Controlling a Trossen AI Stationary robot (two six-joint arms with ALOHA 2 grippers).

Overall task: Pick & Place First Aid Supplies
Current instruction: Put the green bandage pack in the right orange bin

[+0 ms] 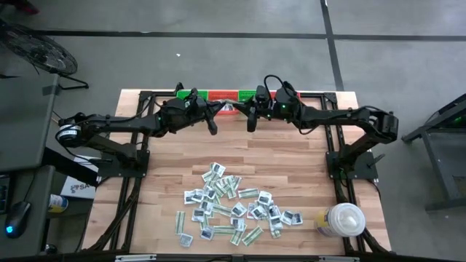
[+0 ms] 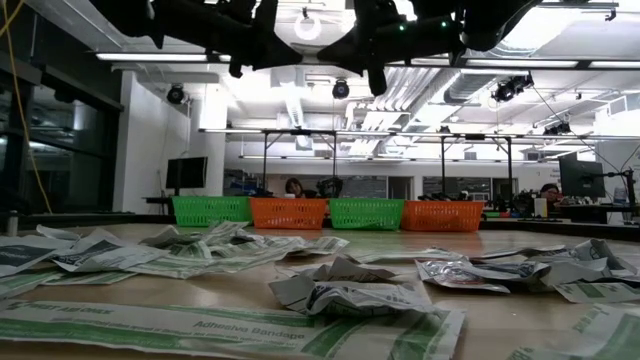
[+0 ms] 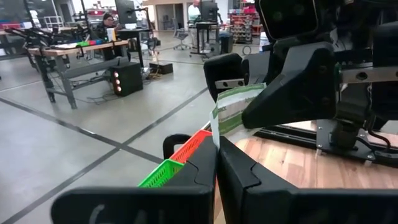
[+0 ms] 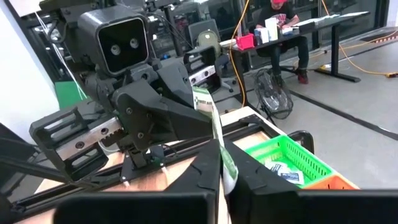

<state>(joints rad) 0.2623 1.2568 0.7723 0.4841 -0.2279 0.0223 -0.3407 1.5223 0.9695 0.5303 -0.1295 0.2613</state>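
One first aid packet, a white strip with green print, hangs in the air between my two grippers, above the table's far edge by the baskets. My left gripper is shut on one end of it. My right gripper is shut on the other end. The two grippers point level at each other. The other first aid supplies, many small white-grey and pale-green packets, lie flat in a loose heap on the wooden table's near half. My left gripper pinches the packet's near end between its two fingers. It comes in level from the table's left. The packet stands out past the fingertips, clear of the table. My right gripper pinches the same packet's opposite end between its two fingers. It comes in level from the table's right. The strip runs on toward the left gripper's fingers and touches nothing below.
A row of green and orange baskets stands along the table's far edge; one green basket holds a few packets. A big white round lidded container sits at the near right corner. Black arm frames flank both table sides.
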